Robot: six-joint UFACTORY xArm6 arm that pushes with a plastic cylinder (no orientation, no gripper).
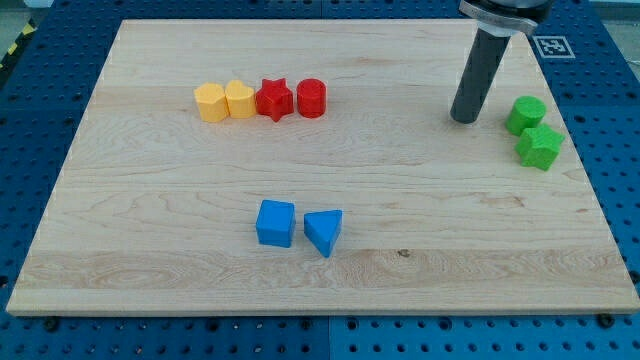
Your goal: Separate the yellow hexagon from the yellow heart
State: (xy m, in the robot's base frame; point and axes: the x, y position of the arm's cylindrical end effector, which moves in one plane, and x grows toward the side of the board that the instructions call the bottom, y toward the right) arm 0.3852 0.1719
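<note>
The yellow hexagon [210, 102] sits at the view's upper left, touching the yellow heart [239, 99] on its right. They start a row that goes on with a red star [274, 99] and a red cylinder [311, 98]. My tip [464, 119] rests on the board at the view's upper right, far to the right of the yellow blocks and just left of the green blocks.
A green cylinder [526, 114] and a green star [540, 147] sit near the board's right edge. A blue cube [275, 223] and a blue triangle [323, 232] lie low in the middle. The wooden board [150, 250] lies on a blue pegboard table.
</note>
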